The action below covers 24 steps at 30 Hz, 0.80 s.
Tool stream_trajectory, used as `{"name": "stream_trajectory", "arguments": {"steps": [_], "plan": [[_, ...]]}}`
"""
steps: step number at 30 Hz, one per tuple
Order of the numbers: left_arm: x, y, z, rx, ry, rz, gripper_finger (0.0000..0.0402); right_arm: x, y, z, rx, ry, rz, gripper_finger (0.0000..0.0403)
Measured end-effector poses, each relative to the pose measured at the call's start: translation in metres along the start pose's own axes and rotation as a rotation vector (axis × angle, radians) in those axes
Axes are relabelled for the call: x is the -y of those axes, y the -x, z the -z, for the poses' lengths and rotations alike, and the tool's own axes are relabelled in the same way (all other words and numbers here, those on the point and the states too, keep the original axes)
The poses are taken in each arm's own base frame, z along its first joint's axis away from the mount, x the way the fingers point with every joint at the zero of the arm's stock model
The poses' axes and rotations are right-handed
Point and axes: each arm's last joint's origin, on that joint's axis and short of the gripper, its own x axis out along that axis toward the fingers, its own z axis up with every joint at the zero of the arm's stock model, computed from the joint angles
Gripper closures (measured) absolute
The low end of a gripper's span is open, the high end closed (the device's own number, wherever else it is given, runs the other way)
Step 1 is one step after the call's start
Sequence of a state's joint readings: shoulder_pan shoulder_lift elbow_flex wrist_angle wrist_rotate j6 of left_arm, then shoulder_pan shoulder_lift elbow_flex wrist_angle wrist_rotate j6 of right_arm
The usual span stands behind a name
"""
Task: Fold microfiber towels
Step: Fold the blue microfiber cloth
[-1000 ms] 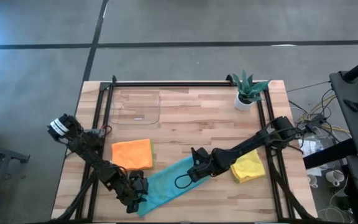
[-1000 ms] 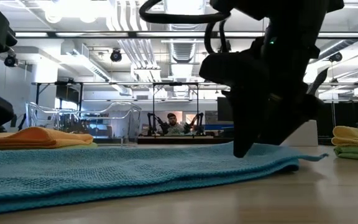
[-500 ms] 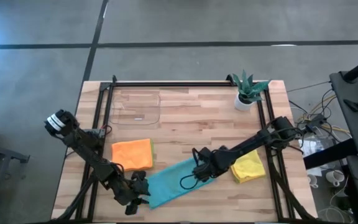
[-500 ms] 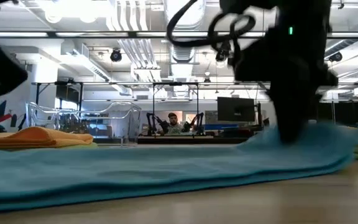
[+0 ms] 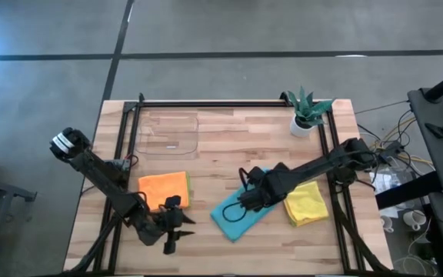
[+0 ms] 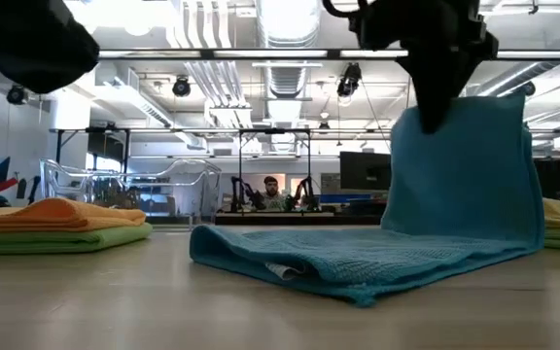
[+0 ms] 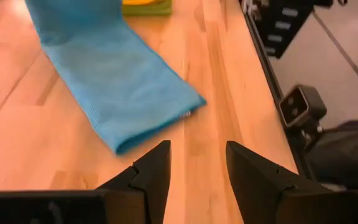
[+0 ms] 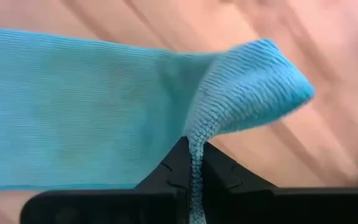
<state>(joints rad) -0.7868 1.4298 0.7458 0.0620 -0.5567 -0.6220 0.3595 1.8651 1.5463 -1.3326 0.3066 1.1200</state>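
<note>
The teal blue towel [image 5: 237, 209] is a folded strip lying right of the table's middle, with its far right end raised. My right gripper [image 5: 252, 191] is shut on that end [image 6: 460, 165]. Its near left end [image 7: 114, 87] lies flat on the wood. My left gripper [image 7: 197, 177] hovers open near the front left, a little short of that end and touching nothing. An orange towel [image 5: 164, 188] lies folded on a lime green one [image 6: 66, 238]. At the right lies a folded yellow towel [image 5: 308, 204]. My right gripper pinches the teal towel's far right end at its edge [image 8: 194, 140] between its two fingers [image 8: 219, 177]. The fingers come from above, pointing down [image 6: 442, 107]. That end hangs slack below them like a curtain; the remainder [image 6: 290, 258] lies on the table. How many layers are held cannot be seen.
A clear plastic tray [image 5: 168, 135] sits at the far left and a small potted plant [image 5: 306, 114] at the far right corner. Black frame rails [image 5: 129, 154] run along the table's sides. Bare wood lies between the tray and the plant.
My right gripper has risen and gone toward the table's far right with the teal towel's end, lifting it clear. The remaining strip has slid along the table to the right, out from under my left gripper, and now lies shorter. My left gripper stays open.
</note>
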Motion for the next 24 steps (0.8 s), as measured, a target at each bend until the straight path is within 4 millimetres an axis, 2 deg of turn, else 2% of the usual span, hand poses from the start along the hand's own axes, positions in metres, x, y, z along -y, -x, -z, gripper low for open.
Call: {"name": "stream_trajectory", "arguments": {"steps": [5,16,24], "plan": [[0.000,0.000,-0.002,0.027,0.008,-0.012,0.0262,-0.014,-0.003,-0.001,0.015,-0.008,-0.134,0.0390],[0.000,-0.002,0.000,0.019,-0.005,-0.019,0.0262,-0.033,0.004,0.003,0.000,-0.008,-0.335,0.0390],[0.001,-0.002,-0.001,0.036,0.005,-0.016,0.0262,-0.049,0.009,-0.005,0.087,-0.030,-0.503,0.0390]]}}
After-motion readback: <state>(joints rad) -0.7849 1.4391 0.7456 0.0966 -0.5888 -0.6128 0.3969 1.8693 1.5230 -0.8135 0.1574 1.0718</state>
